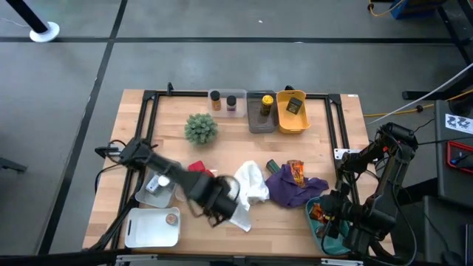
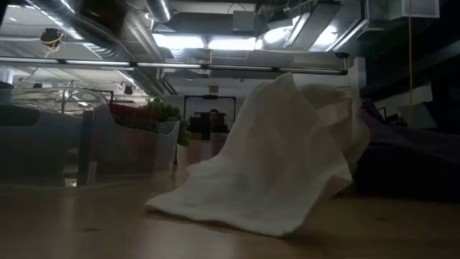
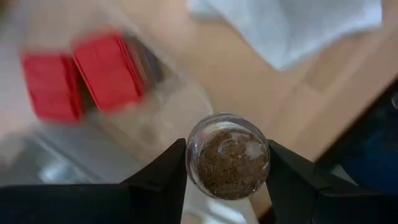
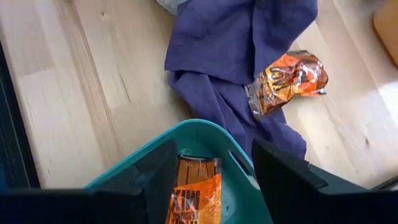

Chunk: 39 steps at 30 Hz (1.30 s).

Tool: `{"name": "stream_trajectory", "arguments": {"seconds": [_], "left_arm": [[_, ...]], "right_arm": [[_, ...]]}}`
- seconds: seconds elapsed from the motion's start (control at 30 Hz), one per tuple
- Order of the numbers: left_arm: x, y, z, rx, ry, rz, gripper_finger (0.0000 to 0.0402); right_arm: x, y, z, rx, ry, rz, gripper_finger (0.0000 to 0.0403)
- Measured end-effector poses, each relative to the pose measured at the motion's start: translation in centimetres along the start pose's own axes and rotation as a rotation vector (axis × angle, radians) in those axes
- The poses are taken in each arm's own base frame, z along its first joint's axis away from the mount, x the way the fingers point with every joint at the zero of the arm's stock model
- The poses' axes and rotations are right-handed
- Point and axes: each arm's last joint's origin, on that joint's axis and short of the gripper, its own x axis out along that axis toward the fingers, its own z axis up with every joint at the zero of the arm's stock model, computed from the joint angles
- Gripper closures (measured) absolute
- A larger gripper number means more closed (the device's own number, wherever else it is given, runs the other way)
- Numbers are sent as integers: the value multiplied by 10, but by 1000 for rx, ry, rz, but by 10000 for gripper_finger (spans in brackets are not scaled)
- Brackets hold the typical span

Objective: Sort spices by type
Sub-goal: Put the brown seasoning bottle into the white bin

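My left gripper (image 1: 214,201) hangs near the table's front, beside the white cloth (image 1: 250,188), and is shut on a small clear jar of brown spice (image 3: 228,163). Behind the jar in the left wrist view, two red tins (image 3: 109,71) lie blurred in a clear container (image 1: 157,191). My right gripper (image 4: 214,155) stands open at the front right, above a teal bin (image 4: 199,134) holding an orange-red foil packet (image 4: 194,198). Another foil packet (image 4: 287,79) lies on the purple cloth (image 4: 236,37). My left gripper pinches the jar's round side wall (image 3: 194,155) between its two fingers, one on each opposite side. The fingers come from above, pointing down along the jar. The jar stands on end in the hold, its round clear end toward the wrist camera, lifted off the table.
At the far edge stand two slim jars (image 1: 215,100), a grey bin (image 1: 260,122) with a yellow-capped jar, and a yellow bin (image 1: 292,122) with a dark sachet. A spiky green plant (image 1: 200,128) sits mid-left. A white tray (image 1: 151,227) holds a brown disc at the front left.
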Motion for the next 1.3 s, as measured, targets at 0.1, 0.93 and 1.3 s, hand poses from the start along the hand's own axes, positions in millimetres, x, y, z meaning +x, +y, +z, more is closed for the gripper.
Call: {"name": "stream_trajectory", "arguments": {"seconds": [0.1, 0.93, 1.3], "left_arm": [[-2, -15, -28, -69, 5, 0, 241], [20, -53, -208, -648, -127, 59, 241], [72, -46, -217, -693, -174, 141, 241]], "right_arm": [[0, 0, 0, -36, -15, -1, 196], [0, 0, 3, -98, -91, -9, 196], [0, 1, 3, -95, -104, 2, 196]]}}
